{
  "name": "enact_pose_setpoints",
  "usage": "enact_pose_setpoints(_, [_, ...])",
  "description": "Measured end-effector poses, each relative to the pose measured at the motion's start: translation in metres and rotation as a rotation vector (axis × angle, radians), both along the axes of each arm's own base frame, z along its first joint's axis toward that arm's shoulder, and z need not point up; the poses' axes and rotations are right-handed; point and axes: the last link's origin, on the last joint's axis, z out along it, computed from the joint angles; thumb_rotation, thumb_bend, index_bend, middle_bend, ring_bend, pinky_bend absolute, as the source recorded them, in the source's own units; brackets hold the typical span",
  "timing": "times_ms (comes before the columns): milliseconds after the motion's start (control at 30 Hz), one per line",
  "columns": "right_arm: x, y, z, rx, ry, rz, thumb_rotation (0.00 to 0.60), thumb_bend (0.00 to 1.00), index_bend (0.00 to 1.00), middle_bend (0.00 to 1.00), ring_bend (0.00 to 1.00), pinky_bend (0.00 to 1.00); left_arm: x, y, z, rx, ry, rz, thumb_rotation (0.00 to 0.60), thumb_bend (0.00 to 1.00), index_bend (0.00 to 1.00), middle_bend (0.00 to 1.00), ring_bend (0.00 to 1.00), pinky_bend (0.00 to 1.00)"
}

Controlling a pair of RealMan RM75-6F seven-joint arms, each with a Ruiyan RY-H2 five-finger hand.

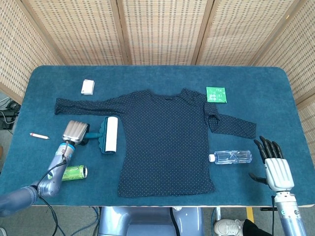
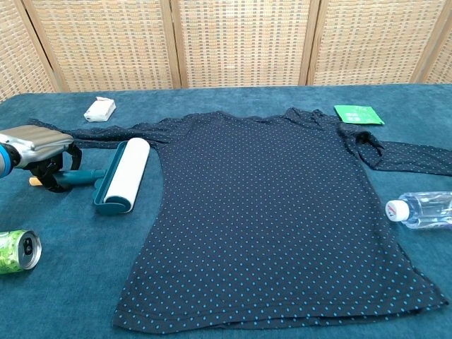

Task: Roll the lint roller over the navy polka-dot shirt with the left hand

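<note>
— Where on the table [image 1: 162,76]?
— Laid flat at centre: navy polka-dot shirt [image 1: 165,142], sleeves spread out to both sides. Just off its left edge, apart from the body, lint roller [image 1: 109,134], white roll pointing away from the camera, teal handle reaching out sideways.

— And the left hand [image 1: 75,131]?
— Down over the end of that handle, silver back upward. Dark fingers [image 2: 51,173] curled down around the handle in the chest view; whether clamped on it or only hooked over it, cannot tell. Roller flat on the cloth, not lifted.

— The right hand [image 1: 274,164]?
— At the near right corner, well clear of everything, fingers straight and spread apart, holding nothing.

— Anything else in shot?
— Green can [image 1: 74,172] on its side near the left forearm. Clear water bottle [image 1: 231,157] lying beside the shirt's right hem, below the right sleeve. Green packet [image 1: 216,94] by the far right shoulder. Small white box [image 1: 87,87] beyond the left sleeve. Pen [image 1: 39,135] near the left edge. Woven screens [image 1: 157,29] behind.
</note>
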Motion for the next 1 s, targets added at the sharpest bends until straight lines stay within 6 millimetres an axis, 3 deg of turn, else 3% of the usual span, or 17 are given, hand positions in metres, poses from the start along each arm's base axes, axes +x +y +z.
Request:
enact_pose_setpoints(167, [0.0,0.0,0.0,0.001,-0.004,0.001,0.6,0.06,0.0,0.0,0.0,0.0,0.007,0.0,0.004,0.013,-0.012,-0.031,0.6,0.72,0.88,0.79,0.72,0.69])
enact_pose_setpoints(400, [0.0,0.0,0.001,-0.001,-0.01,-0.002,0.6,0.06,0.0,0.0,0.0,0.0,0.032,0.002,0.021,-0.006,-0.005,-0.099,0.6,0.75,0.89,0.79,0.72,0.69])
enact_pose_setpoints(733, [-0.005,-0.002,0.004,-0.004,-0.024,-0.022,0.6,0.06,0.0,0.0,0.0,0.0,0.08,0.009,0.036,-0.045,0.086,-0.162,0.6,0.9,0.9,0.79,0.72,0.69])
enact_pose_setpoints(1000, [-0.01,-0.006,0.006,-0.006,-0.029,-0.041,0.6,0.06,0.0,0.0,0.0,0.0,0.11,0.02,0.037,-0.077,0.159,-0.128,0.6,0.96,0.91,0.79,0.72,0.69])
